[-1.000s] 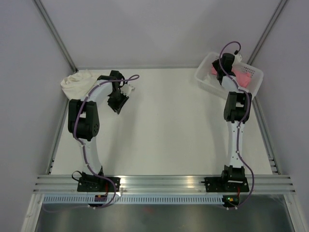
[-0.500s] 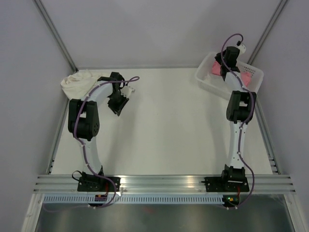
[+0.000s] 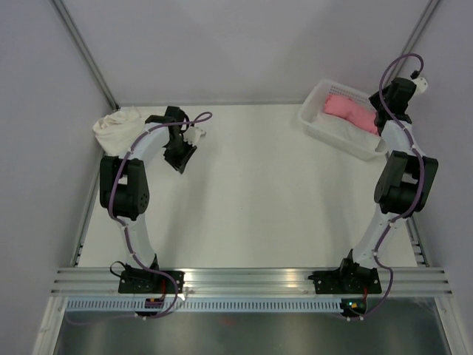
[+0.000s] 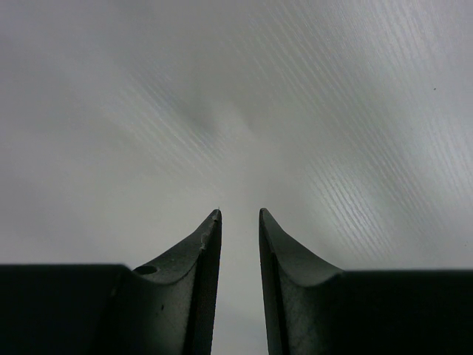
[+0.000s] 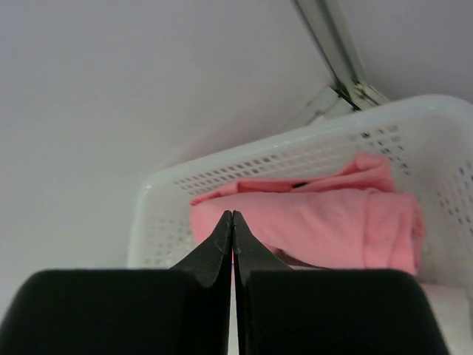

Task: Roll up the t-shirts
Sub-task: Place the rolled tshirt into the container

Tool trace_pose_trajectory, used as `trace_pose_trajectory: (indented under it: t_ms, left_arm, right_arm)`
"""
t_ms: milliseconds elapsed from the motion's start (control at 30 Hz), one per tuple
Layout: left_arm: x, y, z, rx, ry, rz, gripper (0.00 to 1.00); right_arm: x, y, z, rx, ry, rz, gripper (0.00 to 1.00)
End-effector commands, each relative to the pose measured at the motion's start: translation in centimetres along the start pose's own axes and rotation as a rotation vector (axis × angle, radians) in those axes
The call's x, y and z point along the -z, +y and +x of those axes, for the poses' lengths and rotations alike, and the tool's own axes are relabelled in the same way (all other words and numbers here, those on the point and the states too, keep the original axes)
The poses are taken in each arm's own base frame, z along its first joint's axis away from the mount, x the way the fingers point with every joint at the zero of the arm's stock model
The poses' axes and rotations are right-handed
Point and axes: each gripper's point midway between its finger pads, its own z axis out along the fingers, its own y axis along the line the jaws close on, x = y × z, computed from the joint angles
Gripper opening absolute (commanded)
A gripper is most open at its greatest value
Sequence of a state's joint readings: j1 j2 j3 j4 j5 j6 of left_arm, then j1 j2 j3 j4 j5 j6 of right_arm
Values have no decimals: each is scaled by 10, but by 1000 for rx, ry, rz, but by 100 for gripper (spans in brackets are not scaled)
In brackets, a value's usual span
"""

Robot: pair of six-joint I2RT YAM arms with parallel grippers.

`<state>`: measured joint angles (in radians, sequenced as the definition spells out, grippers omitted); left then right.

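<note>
The salmon pink t-shirt (image 3: 350,111) lies rolled in the white perforated basket (image 3: 316,124) at the far right. In the right wrist view, the pink t-shirt (image 5: 318,231) fills the basket (image 5: 164,222) just beyond my fingers. My right gripper (image 3: 384,112) (image 5: 233,213) hangs by the basket's right end, shut and holding nothing. The cream t-shirt (image 3: 117,124) sits bunched in the far left corner. My left gripper (image 3: 179,161) (image 4: 239,213) hovers over bare table right of it, jaws slightly apart and empty.
The white table (image 3: 259,185) is enclosed by grey walls with metal corner posts (image 3: 85,55). A rail (image 3: 251,279) carrying both arm bases runs along the near edge.
My right arm has risen and swung right, off the basket, uncovering the pink t-shirt. The left arm has barely moved.
</note>
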<state>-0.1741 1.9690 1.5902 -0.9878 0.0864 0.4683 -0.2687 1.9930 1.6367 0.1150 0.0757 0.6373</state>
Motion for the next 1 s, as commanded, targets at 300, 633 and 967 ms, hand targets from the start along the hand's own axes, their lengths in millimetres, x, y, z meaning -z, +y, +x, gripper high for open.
trace_pose_trajectory:
  t_ms: [300,633,967]
  left_arm:
    - [19,-1,-11,25,-82,-8,33]
    - [23,3,-13,19,-87,-28,33]
    - [41,3,-19,31,-155,-60,33]
  right_arm:
    - [-43,-94,82,21,208,239,0]
    - [-55,-108,68,79,189,275,0]
    - [8,-70,11,284,127,266,77]
